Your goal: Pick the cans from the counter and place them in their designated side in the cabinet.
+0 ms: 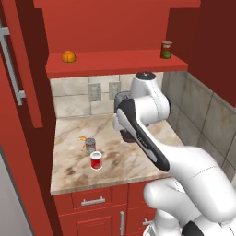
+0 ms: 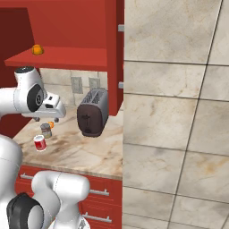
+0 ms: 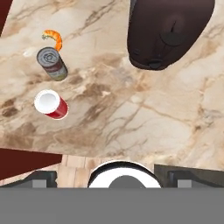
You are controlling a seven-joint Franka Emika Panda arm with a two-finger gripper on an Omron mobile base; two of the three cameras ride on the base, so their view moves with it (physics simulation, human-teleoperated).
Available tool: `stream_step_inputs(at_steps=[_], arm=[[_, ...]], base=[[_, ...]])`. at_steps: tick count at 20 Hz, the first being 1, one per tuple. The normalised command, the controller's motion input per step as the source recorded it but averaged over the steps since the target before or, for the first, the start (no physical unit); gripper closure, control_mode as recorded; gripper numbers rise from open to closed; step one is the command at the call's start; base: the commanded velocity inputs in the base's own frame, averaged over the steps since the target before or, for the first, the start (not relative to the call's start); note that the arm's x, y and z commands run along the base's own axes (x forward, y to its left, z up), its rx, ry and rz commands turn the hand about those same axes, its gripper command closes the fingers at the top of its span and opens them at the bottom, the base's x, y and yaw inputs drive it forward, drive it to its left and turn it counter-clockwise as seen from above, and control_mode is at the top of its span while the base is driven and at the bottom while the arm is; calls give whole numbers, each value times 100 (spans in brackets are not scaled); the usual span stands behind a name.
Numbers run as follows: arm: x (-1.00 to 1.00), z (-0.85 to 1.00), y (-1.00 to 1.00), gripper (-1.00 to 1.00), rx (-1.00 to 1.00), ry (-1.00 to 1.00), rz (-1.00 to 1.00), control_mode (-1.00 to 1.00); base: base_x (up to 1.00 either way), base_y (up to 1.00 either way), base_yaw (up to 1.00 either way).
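Note:
Two cans stand near the counter's (image 1: 129,161) front left: a bright red can (image 1: 96,160) (image 2: 40,143) (image 3: 51,104) and, just behind it, a silver-grey can (image 1: 90,145) (image 2: 45,130) (image 3: 51,63). My gripper (image 3: 114,176) hangs above the counter, right of both cans, pointing down. Its fingertips (image 3: 43,178) stand wide apart: it is open with nothing between them. In the left base view the hand (image 1: 126,133) is about mid-counter, in front of the toaster. Above is the red cabinet shelf (image 1: 115,63), with its door (image 1: 20,78) swung open at the left.
A dark toaster (image 2: 92,112) (image 3: 168,33) stands on the counter close to the hand. A small orange shrimp (image 1: 82,138) (image 3: 54,38) lies behind the grey can. The shelf holds an orange (image 1: 68,56) at its left and a lidded jar with something green in it at its right.

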Motion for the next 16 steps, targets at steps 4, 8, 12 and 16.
stream_step_inputs(at_steps=[4, 8, 12, 16], arm=[[-1, -7, 24, -100, 1, -6, 0, -100], [-2, -7, 24, -100, 2, -7, 2, -100], [0, -8, 34, -100, 1, -3, 2, -100], [0, -8, 35, -100, 1, 0, 1, -100]], base=[[0, 0, 0], [0, 0, 0], [0, 0, 0], [0, 0, 0]])
